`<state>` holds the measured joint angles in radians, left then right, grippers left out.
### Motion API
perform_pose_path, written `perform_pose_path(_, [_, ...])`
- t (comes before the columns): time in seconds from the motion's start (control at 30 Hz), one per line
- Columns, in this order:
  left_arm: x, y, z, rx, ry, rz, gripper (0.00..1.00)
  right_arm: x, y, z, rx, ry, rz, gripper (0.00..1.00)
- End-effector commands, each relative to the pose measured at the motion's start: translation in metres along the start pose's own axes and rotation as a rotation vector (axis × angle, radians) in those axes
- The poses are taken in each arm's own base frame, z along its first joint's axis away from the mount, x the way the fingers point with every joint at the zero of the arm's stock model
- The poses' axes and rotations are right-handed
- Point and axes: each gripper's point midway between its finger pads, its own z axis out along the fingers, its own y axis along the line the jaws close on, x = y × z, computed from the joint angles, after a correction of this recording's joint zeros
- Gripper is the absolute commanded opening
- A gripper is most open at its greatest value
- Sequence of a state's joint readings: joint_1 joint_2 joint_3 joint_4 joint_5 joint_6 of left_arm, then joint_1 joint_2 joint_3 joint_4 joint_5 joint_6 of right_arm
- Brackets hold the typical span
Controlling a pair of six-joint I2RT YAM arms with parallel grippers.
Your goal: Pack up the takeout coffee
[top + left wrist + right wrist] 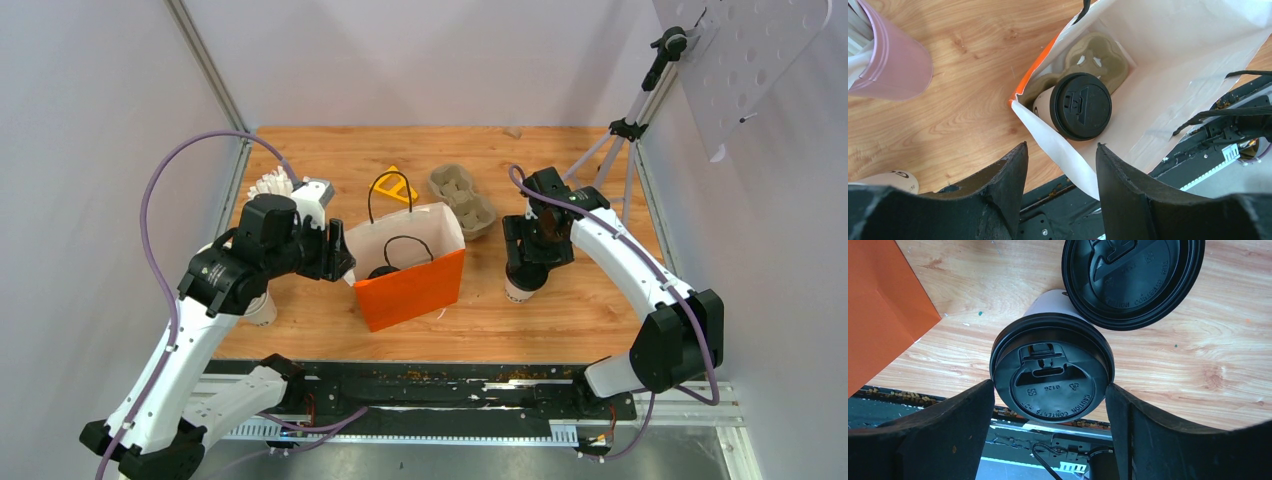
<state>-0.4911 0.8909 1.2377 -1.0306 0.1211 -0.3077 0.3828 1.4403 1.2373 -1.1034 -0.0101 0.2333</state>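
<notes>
One lidded cup, between right fingers

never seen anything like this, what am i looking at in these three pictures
Two robot arms are bolted at the near edge of a wooden table. The wide picture looks down from above; the other two come from wrist cameras, black fingers at the bottom. On the table stand an orange paper bag, a pulp cup carrier and a pink cup. The left gripper is open at the bag's rim; inside sits a lidded coffee cup. The right gripper straddles another lidded cup; whether it grips is unclear.
</notes>
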Motion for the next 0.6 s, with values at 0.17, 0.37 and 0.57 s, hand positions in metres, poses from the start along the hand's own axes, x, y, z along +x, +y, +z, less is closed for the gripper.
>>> perform_pose_path(0.17, [-0.011, -0.004, -0.011, 0.011, -0.051, 0.025, 0.6, 0.005, -0.003, 0.001, 0.01, 0.027, -0.014, 0.84])
perform_pose_path(0.37, [-0.014, -0.004, -0.014, 0.014, -0.06, 0.027, 0.6, -0.004, 0.001, -0.009, -0.005, 0.007, -0.014, 0.84])
perform_pose_path(0.57, [-0.016, -0.001, -0.017, -0.005, -0.074, 0.03, 0.6, -0.009, 0.003, -0.015, -0.009, -0.007, -0.017, 0.85])
